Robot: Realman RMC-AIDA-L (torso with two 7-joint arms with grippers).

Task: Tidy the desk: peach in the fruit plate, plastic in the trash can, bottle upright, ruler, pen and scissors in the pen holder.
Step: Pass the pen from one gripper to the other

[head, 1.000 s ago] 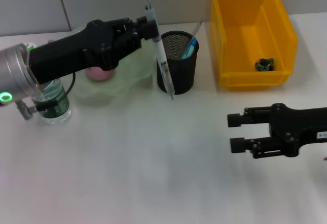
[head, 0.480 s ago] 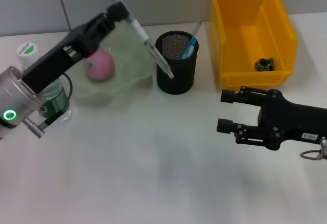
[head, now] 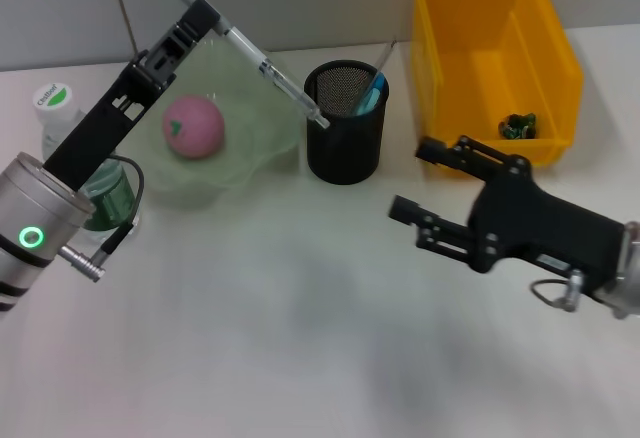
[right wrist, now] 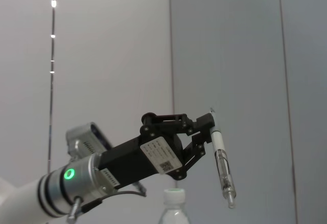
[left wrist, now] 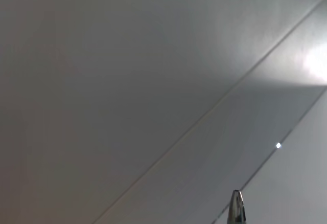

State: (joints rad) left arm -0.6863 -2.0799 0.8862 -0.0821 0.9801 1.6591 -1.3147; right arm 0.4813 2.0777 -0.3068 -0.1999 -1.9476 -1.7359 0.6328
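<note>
Pen (head: pixel 262 63) slants across upper-left-centre of head view, lower tip just by rim of pen holder (head: pixel 345 138); left claw (head: pixel 197 24) clamped on its upper end. Scissors (head: pixel 370 93) stand in holder. Peach (head: pixel 193 128) in fruit plate (head: pixel 262 138), bottle (head: pixel 95 193) upright at left. Trash can (head: pixel 495 68) upper right. Right claw (head: pixel 418 178) hovers over desk (head: pixel 280 338) right-centre, fingers apart, holding nothing.

The bottle (head: pixel 95 193) stands mostly hidden behind the left arm. The small dark green scrap (head: pixel 517 126) in the trash can (head: pixel 545 58) is too small to identify. The left wrist view shows only the pen (left wrist: pixel 236 207) tip.
</note>
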